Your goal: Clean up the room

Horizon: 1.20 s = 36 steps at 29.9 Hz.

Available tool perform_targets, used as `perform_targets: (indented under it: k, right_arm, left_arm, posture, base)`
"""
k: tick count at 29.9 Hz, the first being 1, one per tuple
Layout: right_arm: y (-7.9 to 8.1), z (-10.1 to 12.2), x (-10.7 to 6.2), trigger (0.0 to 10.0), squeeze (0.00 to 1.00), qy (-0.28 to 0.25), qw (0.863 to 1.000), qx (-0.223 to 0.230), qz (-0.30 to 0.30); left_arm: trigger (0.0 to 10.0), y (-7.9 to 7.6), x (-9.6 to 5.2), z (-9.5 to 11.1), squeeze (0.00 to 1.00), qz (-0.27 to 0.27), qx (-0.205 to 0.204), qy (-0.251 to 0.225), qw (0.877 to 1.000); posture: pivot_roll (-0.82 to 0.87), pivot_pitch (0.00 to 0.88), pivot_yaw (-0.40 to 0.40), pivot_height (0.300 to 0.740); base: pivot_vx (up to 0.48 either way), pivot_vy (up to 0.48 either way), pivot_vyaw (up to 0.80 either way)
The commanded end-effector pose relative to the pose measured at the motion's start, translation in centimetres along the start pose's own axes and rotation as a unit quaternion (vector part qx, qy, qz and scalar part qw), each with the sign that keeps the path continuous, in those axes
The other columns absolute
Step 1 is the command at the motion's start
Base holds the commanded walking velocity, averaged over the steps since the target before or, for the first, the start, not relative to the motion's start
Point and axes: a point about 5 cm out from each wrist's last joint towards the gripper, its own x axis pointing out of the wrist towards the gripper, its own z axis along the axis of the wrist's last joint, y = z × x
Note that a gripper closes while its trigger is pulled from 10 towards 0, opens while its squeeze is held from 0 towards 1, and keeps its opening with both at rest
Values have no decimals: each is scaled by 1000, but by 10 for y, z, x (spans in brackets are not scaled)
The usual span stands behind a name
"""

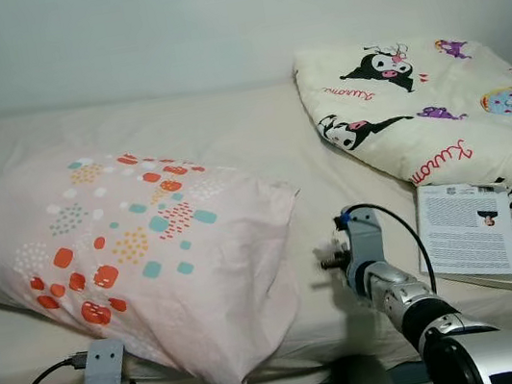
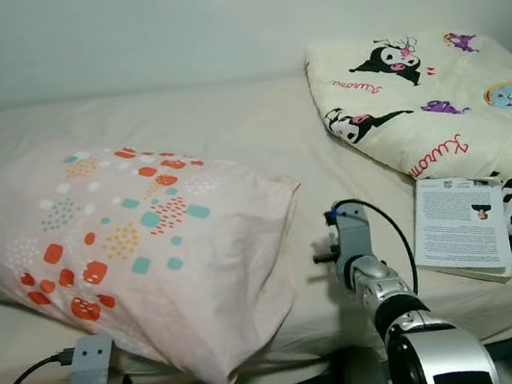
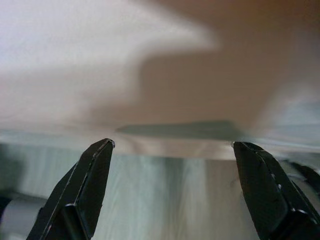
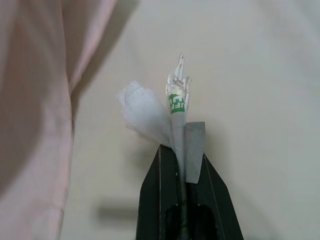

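Your right end effector (image 4: 181, 165) is clenched on a small bundle of trash (image 4: 170, 112): a crumpled white tissue and a twisted clear wrapper with a green mark. It holds this just above the bed (image 1: 257, 133), right beside the pillow (image 1: 137, 240) at its open corner. On the far side of that end effector from the pillow lies a booklet (image 1: 467, 229), resting against the cartoon-print quilt (image 1: 428, 106). Your left end effector (image 3: 172, 165) is released, fingers spread wide, low at the bed's near edge below the pillow.
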Motion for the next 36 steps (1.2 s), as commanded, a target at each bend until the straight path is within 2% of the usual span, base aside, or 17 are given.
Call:
perform_targets:
  k: [1,3,8,9,12,17,19,26,36]
  right_arm:
    - [-3,12,0,0,0,-27,999,16,3]
    - [-5,13,0,0,0,-30,999,18,-1]
    - [-14,12,-2,0,0,-33,999,24,-13]
    - [-14,12,-2,0,0,-33,999,24,-13]
    - [-15,13,-2,0,0,-38,999,27,-9]
    - [-14,15,-2,0,0,-44,999,28,-5]
    - [-10,22,-1,0,0,-55,998,26,5]
    - [-6,25,0,0,0,-60,998,27,13]
    - [-4,18,-1,0,0,-55,998,28,17]
  left_arm:
    - [10000,1,-2,-10,0,8,20,29,999]
    - [10000,2,-3,-14,0,12,25,41,999]
    - [10000,8,-13,-47,0,29,62,120,990]
    - [10000,8,-13,-47,0,29,62,120,990]
    - [10000,13,-22,-69,0,39,52,170,983]
    - [10000,12,-26,-76,0,40,41,185,981]
    - [10000,7,-29,-82,0,29,54,194,979]
    - [10000,2,-35,-92,0,18,54,214,975]
    - [10000,-3,-45,-107,0,-19,96,239,966]
  posture:
    - [-22,0,-40,493]
    - [-27,0,-38,498]
    - [-27,0,-39,523]
    - [-27,0,-39,523]
    - [-27,0,-45,538]
    - [-26,0,-49,548]
    - [-24,0,-56,563]
    - [-19,0,-59,593]
    - [-22,0,-42,638]
  base:
    - [0,0,0]
    - [0,0,0]
    - [-451,0,0]
    - [-337,0,0]
    - [0,0,0]
    - [0,0,0]
    - [0,0,0]
    - [0,0,0]
    - [-298,0,0]
